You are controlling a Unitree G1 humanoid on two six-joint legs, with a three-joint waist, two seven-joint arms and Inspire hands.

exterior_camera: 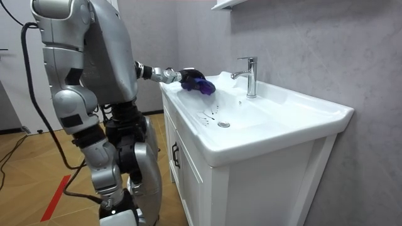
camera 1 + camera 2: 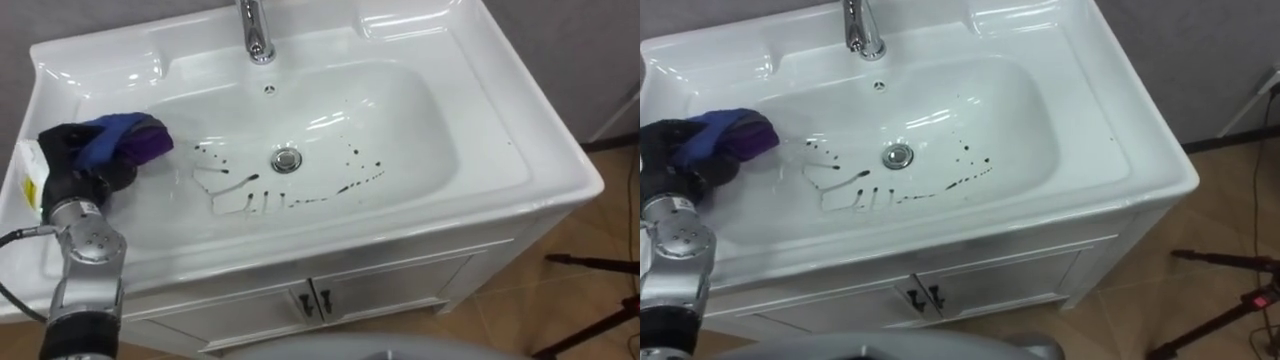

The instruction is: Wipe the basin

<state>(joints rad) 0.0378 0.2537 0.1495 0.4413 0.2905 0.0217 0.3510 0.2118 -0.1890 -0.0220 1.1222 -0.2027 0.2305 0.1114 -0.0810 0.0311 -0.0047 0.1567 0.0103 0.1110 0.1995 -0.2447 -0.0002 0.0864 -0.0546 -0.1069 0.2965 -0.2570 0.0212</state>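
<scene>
Blue-purple cloth (image 2: pixel 127 138) clamped in curled left robot hand (image 2: pixel 72 162), at left slope of white basin (image 2: pixel 425 125), dark streaks (image 2: pixel 250 198) beside drain (image 2: pixel 287 159)

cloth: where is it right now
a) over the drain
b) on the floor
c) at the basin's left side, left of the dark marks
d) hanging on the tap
c: the blue-purple cloth, gripped in the left hand, sits on the left slope of the basin, short of the dark marks around the drain.

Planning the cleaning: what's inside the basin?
Dark streaks around the drain; on the basin's left slope the left hand grips a blue cloth. Anything under the cloth is hidden.
</scene>
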